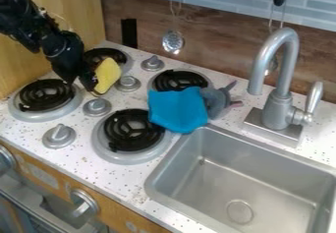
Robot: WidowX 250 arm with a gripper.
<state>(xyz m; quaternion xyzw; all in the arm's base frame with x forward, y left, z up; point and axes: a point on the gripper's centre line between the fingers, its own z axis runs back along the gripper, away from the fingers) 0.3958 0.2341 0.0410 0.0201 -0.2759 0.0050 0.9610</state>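
Now you've got the yellow sponge in the gripper!
Jaws parted only by its thickness; squeeze steadily, clear of the stove knob beside them.

Open sink basin, tall faucet behind it, knobs between burners

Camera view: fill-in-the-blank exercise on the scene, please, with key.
The piece at the pincer is ____ in colour. The cloth beside the grey toy is ____. Black coil burners number ____ in all.

Missing words: yellow; blue; four.
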